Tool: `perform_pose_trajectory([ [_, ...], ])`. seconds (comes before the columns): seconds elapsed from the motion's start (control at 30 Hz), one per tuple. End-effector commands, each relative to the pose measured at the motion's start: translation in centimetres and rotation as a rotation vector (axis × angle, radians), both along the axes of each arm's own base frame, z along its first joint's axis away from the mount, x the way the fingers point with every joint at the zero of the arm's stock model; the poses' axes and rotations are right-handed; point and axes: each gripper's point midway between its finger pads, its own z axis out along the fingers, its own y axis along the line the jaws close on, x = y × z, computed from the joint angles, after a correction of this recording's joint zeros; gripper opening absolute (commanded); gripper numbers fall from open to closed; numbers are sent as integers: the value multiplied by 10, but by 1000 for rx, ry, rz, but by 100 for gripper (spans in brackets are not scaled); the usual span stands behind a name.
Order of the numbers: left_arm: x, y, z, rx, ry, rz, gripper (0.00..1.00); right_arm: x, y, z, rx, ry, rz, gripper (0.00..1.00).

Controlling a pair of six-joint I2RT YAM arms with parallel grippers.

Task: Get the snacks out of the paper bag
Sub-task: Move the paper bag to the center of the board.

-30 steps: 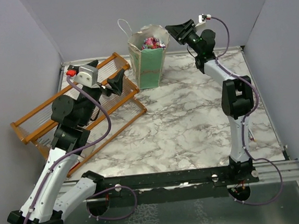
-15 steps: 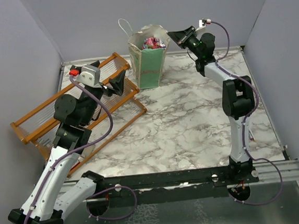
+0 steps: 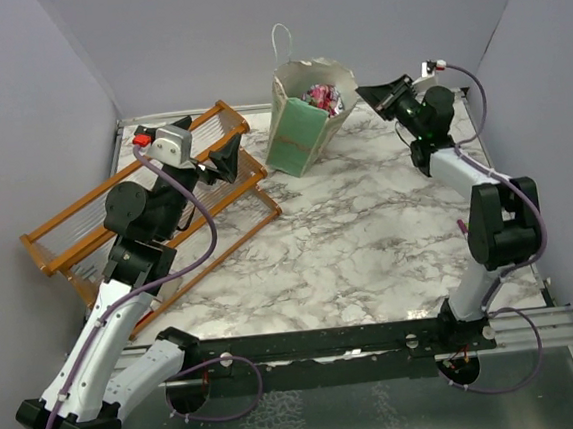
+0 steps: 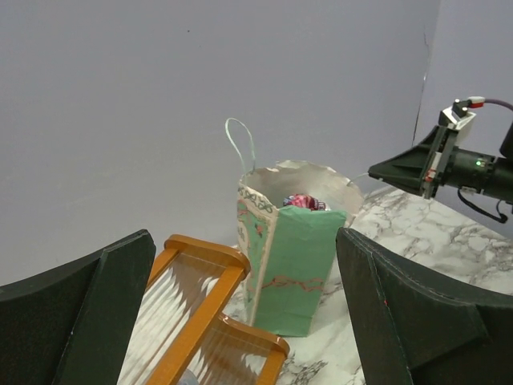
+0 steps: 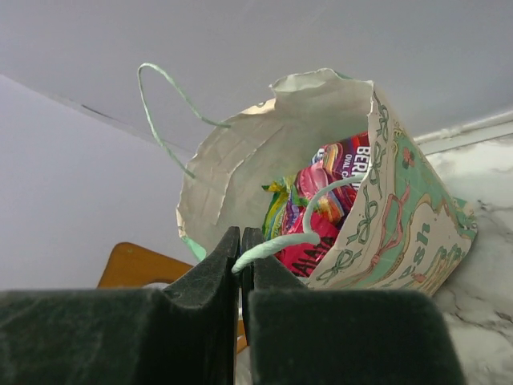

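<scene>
Nearby, the marble desk [image 3: 369, 237] is carrying an orange wooden rack [image 3: 86, 217] on its left side. Above that rack the left gripper [image 3: 224, 160] is hovering with its 2 fingers spread wide, gripping nothing and pointing at the paper bag [image 3: 298, 138]. Farther back, the bag is standing near the far wall and tilting toward the right arm. The right gripper [image 5: 240, 245] is pinching 1 string handle [image 5: 280, 239] of the bag between tightly closed fingers. The snacks [image 5: 321, 208] are lying inside the bag, with red and pink packets showing below its rim.
</scene>
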Motion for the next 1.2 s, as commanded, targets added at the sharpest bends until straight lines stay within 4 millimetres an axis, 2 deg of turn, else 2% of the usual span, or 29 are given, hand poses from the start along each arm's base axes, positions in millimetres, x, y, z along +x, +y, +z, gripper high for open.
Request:
perform_pose_trajectory([
  [0.0, -1, 0, 7, -34, -25, 1, 99, -37, -27, 39, -68, -91, -62, 1],
  [0.1, 0, 0, 5, -35, -19, -2, 99, -63, -34, 46, -133, -92, -93, 1],
  [0.2, 2, -1, 3, -37, -13, -2, 99, -85, -30, 44, -168, -91, -57, 1],
  [0.5, 12, -6, -12, -44, 28, -3, 99, -152, 21, 36, -239, -53, 359, 1],
  [0.63, 20, -13, -22, -50, 67, -16, 99, -187, 32, 35, -273, -58, 448, 1],
  [0.8, 23, -28, -22, -85, 121, -87, 98, -224, 27, 40, -322, -76, 444, 1],
  [0.9, 26, -43, -26, -125, 192, -154, 94, -238, 17, 38, -371, -63, 384, 1],
  [1.03, 24, -74, -33, -182, 315, -301, 89, -253, 0, 32, -406, -30, 262, 1],
  [1.17, 19, -103, -41, -220, 401, -398, 88, -270, -14, 38, -453, -83, 169, 1],
])
